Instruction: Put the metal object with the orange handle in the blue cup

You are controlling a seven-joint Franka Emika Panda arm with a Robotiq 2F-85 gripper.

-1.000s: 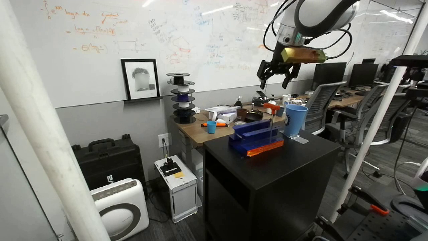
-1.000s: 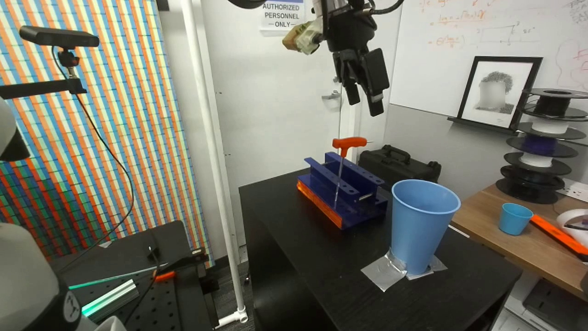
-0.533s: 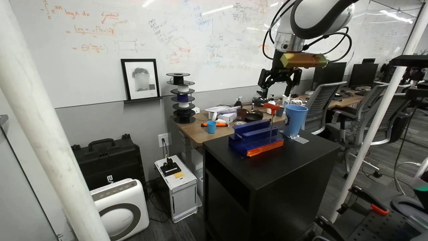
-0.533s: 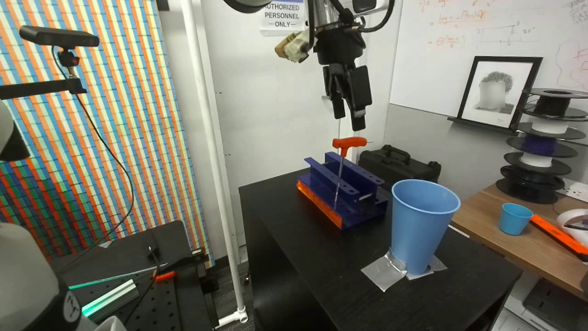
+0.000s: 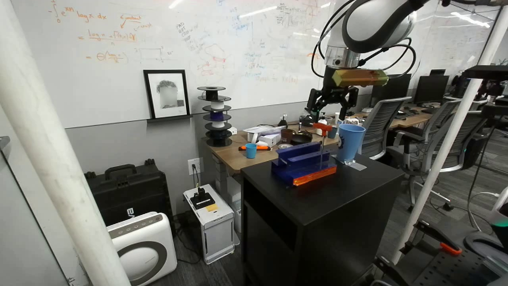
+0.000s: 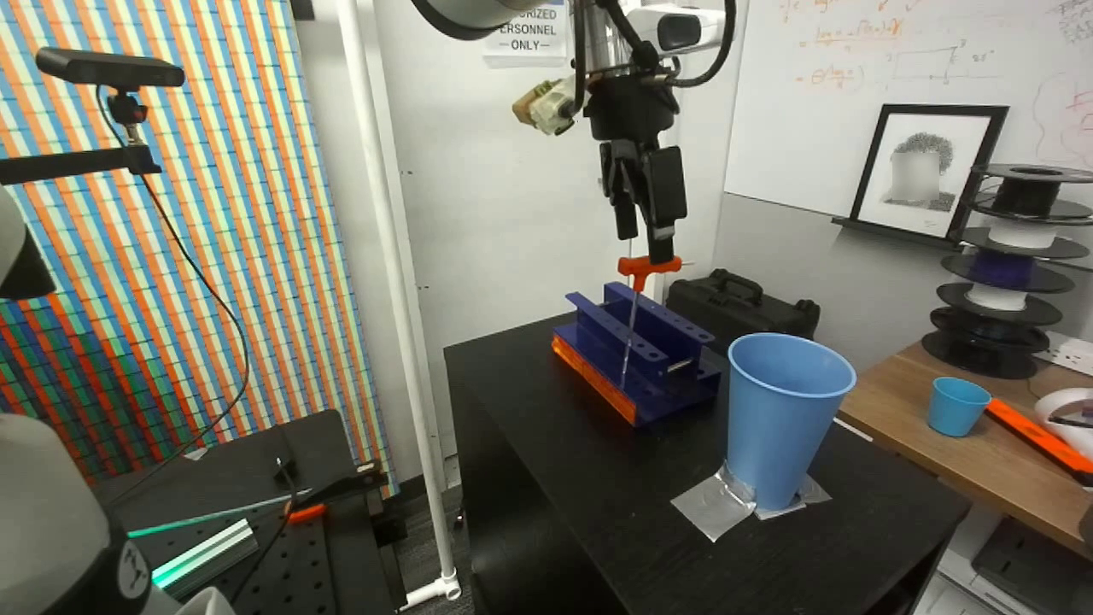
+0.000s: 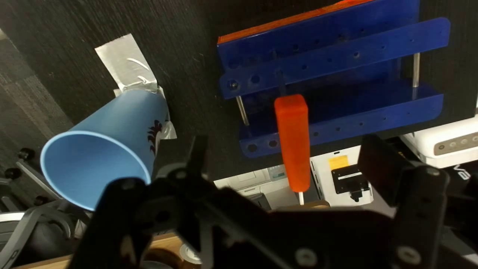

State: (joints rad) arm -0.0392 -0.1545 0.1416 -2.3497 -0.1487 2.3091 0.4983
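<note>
End effector (image 5: pixel 329 118) wide, nothing held, over orange-handled metal tool (image 7: pixel 294 142) standing in dark blue block (image 7: pixel 338 61). We'd descend, pinch handle (image 6: pixel 647 270) mid-length, lift straight clear before swinging toward blue cup (image 6: pixel 786 418).

In an exterior view, one tall blue cup (image 6: pixel 779 431) (toward 4 o'clock), one small blue cup (image 6: pixel 955 413) (nearer 3), one orange-handled tool (image 6: pixel 640 272), one dark blue block (image 6: pixel 651 363) and one gripper (image 6: pixel 645 237) are counted.
</note>
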